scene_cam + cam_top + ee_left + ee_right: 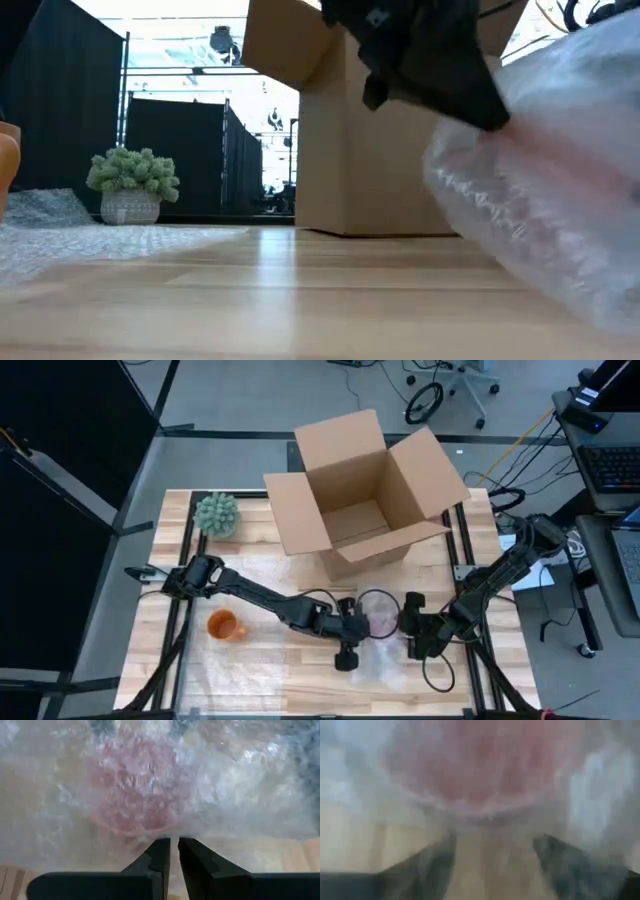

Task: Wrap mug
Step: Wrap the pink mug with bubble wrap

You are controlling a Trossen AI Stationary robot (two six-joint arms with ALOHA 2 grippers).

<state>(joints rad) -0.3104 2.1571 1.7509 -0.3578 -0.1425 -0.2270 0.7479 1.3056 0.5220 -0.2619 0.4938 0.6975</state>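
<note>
Step in hand: folding the bubble wrap around a pink mug; judged from how the two arms close on the bundle from either side, the wrapping is partly done.
Left gripper: beside the bundle near the bench's front edge, its jaws pinched almost together on an edge of the bubble wrap.
Right gripper: on the other side of the bundle, jaws spread apart; through the film I cannot tell whether they hold anything.
Pink mug: sits a little right of the middle of the bench, toward the front edge, between the two grippers. It shows only as a rosy round shape behind cloudy, pimpled film, so its handle and rim cannot be made out.
Bubble wrap: clear, crumpled, lifted in a loose hump over the mug, with the rest trailing to the front edge.
Next move calls for: probably drawing the pinched flap over the mug while the other arm keeps the bundle from rolling; loose film could spring back.
Also there: an orange mug left of centre, an open cardboard box at the back edge, a small potted plant by the back left corner.
</note>
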